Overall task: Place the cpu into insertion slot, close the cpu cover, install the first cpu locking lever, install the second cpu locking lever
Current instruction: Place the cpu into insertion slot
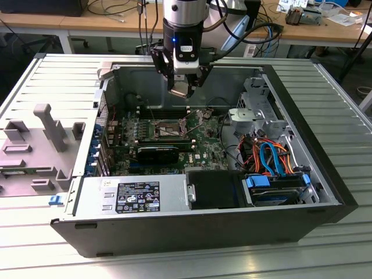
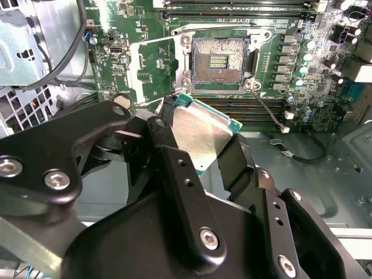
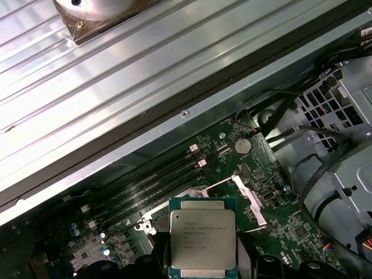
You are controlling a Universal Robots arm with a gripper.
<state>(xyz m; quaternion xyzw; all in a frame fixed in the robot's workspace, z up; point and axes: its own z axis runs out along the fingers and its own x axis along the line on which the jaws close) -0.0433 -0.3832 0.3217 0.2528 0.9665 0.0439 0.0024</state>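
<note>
Open black metal computer case, green motherboard inside, surrounding the small square silver-rimmed insertion slot. Black-fingered gripper hanging well above that slot, pinching the flat silver-grey square cpu by opposite edges. Thin silver frame-shaped cpu cover flipped open just beside the slot.

Dull silver metal cpu; matt black gripper; bright ribbed metal table

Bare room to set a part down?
Bare table on the case's camera side and at the exterior view's right; grey fixtures crowd the exterior view's left. Inside, cables and drives crowd it; the tool holds the chip.
</note>
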